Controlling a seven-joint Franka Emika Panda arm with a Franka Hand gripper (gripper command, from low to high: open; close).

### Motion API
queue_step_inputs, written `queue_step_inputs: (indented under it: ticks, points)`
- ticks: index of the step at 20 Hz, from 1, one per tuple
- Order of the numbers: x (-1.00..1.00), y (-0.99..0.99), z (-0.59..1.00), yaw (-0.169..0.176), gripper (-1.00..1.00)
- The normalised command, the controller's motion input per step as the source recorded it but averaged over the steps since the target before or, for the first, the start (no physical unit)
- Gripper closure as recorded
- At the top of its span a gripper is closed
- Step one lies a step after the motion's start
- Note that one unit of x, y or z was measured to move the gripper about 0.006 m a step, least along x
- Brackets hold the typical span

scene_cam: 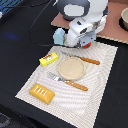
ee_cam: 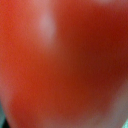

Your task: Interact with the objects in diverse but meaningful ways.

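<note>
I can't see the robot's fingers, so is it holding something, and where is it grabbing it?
It cannot be told. The wrist view is filled by something red and blurry, very close to the camera, maybe the tomato. In the exterior view the arm's body hides the gripper, so no hold shows.

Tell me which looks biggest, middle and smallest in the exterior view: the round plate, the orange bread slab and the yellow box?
1. Round plate, clearly the biggest.
2. Orange bread slab.
3. Yellow box, smallest, though it sits farther from the camera than the slab, so the gap between them may look bigger than it is.
</note>
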Motion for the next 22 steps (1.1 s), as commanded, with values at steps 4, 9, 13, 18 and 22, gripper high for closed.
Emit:
queue_step_inputs:
  ticks: [4, 9, 13, 18, 22]
  points:
    - [-0.26, 0.03, 1.0, 0.047, -1.0]
    - [-0.31, -0.06, 0.92, 0.095, -1.0]
    - [-0.45, -0.24, 0.45, 0.135, -1.0]
    - [-0.38, -0.26, 0.16, 0.158, -1.0]
    - [-0.36, -0.3, 0.06, 0.158, -1.0]
